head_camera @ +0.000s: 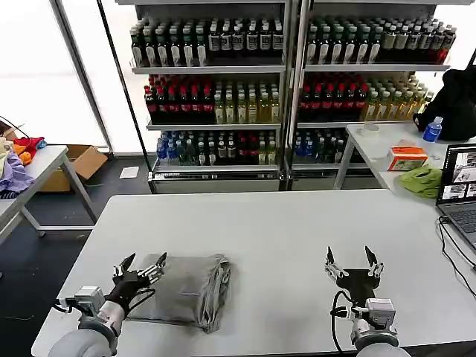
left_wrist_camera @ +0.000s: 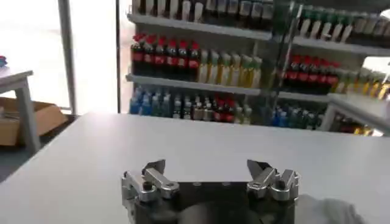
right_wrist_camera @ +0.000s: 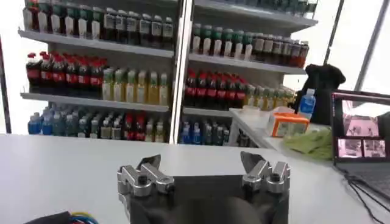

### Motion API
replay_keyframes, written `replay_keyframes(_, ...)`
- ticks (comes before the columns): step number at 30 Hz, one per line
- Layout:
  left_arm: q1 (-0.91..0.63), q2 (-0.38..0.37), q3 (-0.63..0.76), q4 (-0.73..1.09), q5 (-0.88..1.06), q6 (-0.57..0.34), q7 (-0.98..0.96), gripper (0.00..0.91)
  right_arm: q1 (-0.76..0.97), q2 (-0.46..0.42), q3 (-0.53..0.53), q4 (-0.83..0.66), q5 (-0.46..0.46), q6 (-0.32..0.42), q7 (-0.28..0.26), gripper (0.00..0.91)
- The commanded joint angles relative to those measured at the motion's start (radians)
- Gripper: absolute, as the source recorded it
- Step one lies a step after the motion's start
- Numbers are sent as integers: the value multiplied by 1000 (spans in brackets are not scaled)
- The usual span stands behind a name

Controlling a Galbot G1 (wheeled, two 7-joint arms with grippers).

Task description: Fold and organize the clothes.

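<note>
- Looking down from the head view, the folded grey shirt point(head_camera: 186, 288) lies on the table point(head_camera: 297, 223), its edge beneath the left gripper point(head_camera: 141, 266), whose fingers are spread and hold nothing; the right gripper point(head_camera: 352, 260) hovers well apart from it, also spread and empty.
- Left wrist view: left gripper point(left_wrist_camera: 210, 173) gapes over bare tabletop; I'd slide under the fold squarely before closing.
- Right wrist view: right gripper point(right_wrist_camera: 204, 167) gapes, idle.

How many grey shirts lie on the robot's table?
1: a folded grey shirt lies near the table's front edge, by the open left gripper. Further shirts could be hidden within its folds.
</note>
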Motion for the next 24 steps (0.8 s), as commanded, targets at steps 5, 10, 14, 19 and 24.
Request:
replay_keyframes(5, 18, 23, -54, 127, 100, 8, 37, 907, 2, -20, 7, 2, 7, -4, 0, 907)
replay_keyframes(10, 17, 8, -43, 138, 93, 11, 49, 907, 11, -12, -1, -2, 5, -11, 1, 907)
replay_keyframes(14, 10, -4, -34, 160, 104, 9, 54, 907, 9, -7, -5, -5, 3, -11, 0, 907)
replay_keyframes(19, 19, -15, -25, 172, 130, 6, 66, 907, 5, -5, -2, -17, 4, -8, 0, 907)
replay_keyframes(24, 15, -26, -20, 185, 129, 7, 71, 907, 5, -5, -3, -13, 4, -8, -1, 907)
